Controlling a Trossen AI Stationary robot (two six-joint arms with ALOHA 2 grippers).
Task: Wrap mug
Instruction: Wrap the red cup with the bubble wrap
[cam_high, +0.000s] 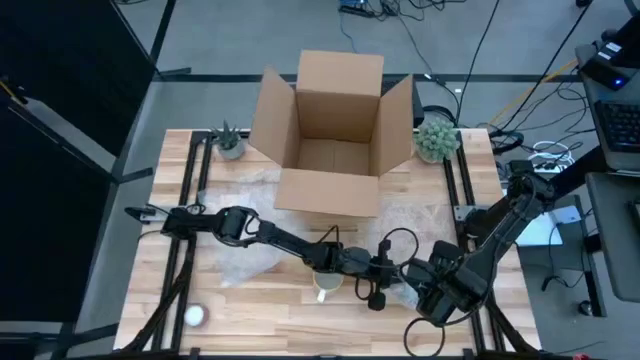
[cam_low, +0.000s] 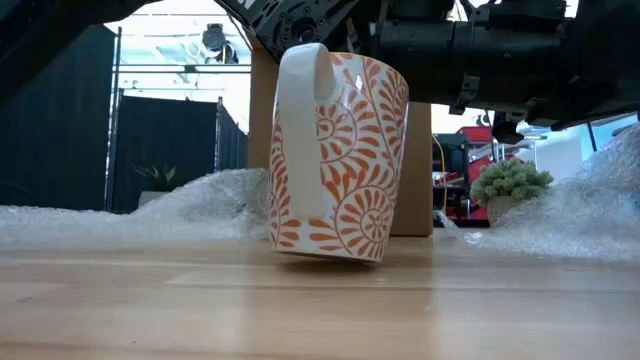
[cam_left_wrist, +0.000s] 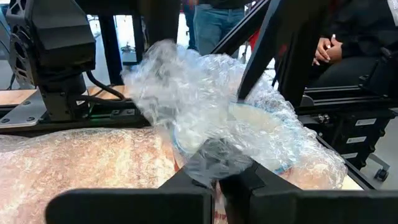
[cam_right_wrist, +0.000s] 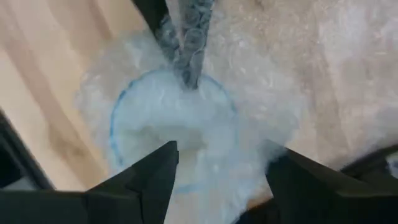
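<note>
The left arm reaches from the left side of the high view to the lower middle of the counter (cam_high: 260, 310). Its hand (cam_left_wrist: 217, 174) is pinched together on a gathered fold of bubble wrap (cam_left_wrist: 186, 93). The wrap is drawn up over a round thing with a blue rim (cam_right_wrist: 124, 112); I cannot tell what that thing is.

The right arm comes in from the right of the high view. Its hand (cam_right_wrist: 221, 152) is just beside the left one at the lower centre, fingers apart, one on each side of the wrapped round thing.

The mug (cam_low: 335, 150), white with an orange scroll pattern, stands bare at the centre of the low view. It is slightly tilted, with its handle toward the camera. In the high view it sits at the lower centre, just left of the two hands. More wrap lies spread on the counter around it.

An open box (cam_high: 330, 130) fills the upper centre of the high view. One small plant (cam_high: 229, 142) stands to its left and another (cam_high: 436, 138) to its right.
</note>
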